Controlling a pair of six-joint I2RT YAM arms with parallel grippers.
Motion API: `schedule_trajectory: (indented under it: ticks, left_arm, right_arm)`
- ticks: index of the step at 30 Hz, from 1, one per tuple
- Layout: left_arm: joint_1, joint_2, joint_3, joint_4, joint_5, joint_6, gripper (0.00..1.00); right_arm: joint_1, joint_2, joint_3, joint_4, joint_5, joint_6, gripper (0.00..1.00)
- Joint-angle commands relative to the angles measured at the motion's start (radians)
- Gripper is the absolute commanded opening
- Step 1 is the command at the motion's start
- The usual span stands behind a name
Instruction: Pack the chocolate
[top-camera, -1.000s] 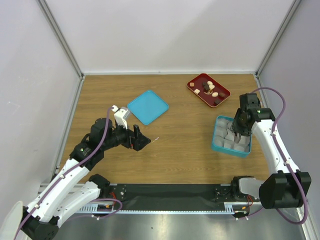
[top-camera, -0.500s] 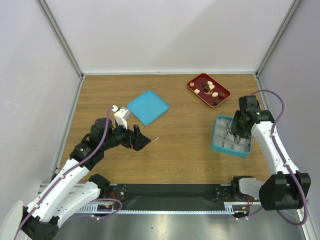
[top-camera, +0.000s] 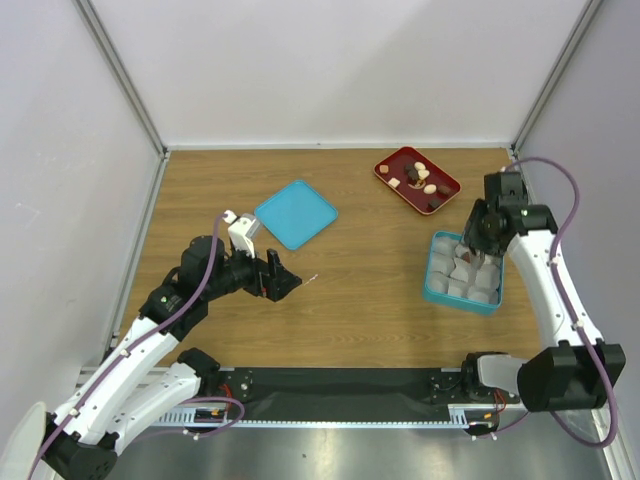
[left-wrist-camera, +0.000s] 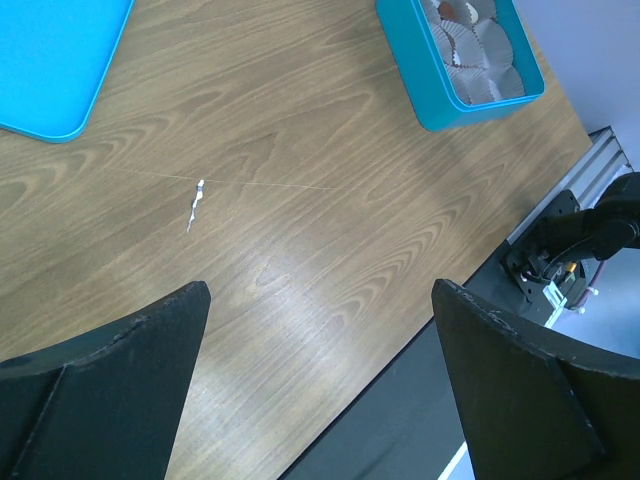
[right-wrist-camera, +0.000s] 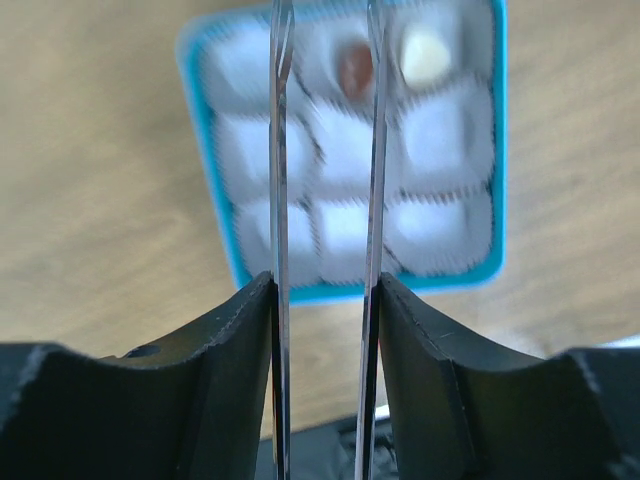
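Several chocolate pieces, brown, tan and cream, lie on the dark red tray at the back right. In the right wrist view a brown chocolate and a cream one sit in paper cups in the far row of the teal box. My right gripper hovers over that box, and its thin blades stand apart with nothing between them. Over bare wood left of centre, my left gripper is wide open and empty.
A flat teal lid lies at the back, left of centre, and shows again in the left wrist view. A small white scrap lies on the wood ahead of the left gripper. Grey walls enclose the table on three sides.
The right gripper has risen and drawn back toward the far side of the box, its blades slightly wider apart. The left arm has not moved.
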Motion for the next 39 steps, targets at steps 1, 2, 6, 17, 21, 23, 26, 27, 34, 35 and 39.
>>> schedule_trajectory:
  ticks: [1,2,6,17,21,23,26,27,34,35,39]
  left_arm:
    - [0.000,-0.007,0.000,0.025,0.007,0.011,1.00]
    - [0.000,-0.007,0.000,0.022,0.005,0.011,1.00]
    - [0.000,-0.009,0.001,0.019,-0.004,0.012,1.00]
    - [0.000,-0.003,0.003,0.006,-0.028,0.017,1.00]
    - [0.000,-0.003,0.004,0.000,-0.039,0.019,1.00]
    - [0.000,-0.003,0.004,-0.001,-0.042,0.019,1.00]
    - [0.000,-0.001,0.006,-0.001,-0.047,0.019,1.00]
    - [0.000,0.001,0.007,-0.001,-0.048,0.020,1.00]
    - [0.003,0.011,0.010,-0.001,-0.047,0.022,1.00]
    - [0.003,0.011,0.010,-0.001,-0.045,0.022,1.00]
    - [0.005,0.008,0.009,-0.001,-0.051,0.022,1.00]
  right_arm:
    - [0.020,0.061,0.132,0.044,-0.012,-0.014,0.49]
    - [0.044,0.081,0.172,0.060,-0.017,-0.020,0.49]
    - [0.106,0.177,0.226,0.213,-0.068,-0.045,0.49]
    - [0.180,0.616,0.542,0.351,-0.014,-0.060,0.50]
    - [0.176,0.728,0.617,0.353,-0.004,-0.069,0.50]
    - [0.173,0.751,0.630,0.356,0.000,-0.072,0.50]
    - [0.167,0.779,0.631,0.362,-0.001,-0.069,0.50]
    - [0.161,0.784,0.624,0.369,-0.007,-0.069,0.50]
    - [0.160,0.811,0.599,0.400,-0.029,-0.068,0.50]
    - [0.160,0.820,0.599,0.400,-0.027,-0.068,0.50]
    - [0.158,0.842,0.602,0.406,-0.027,-0.066,0.50]
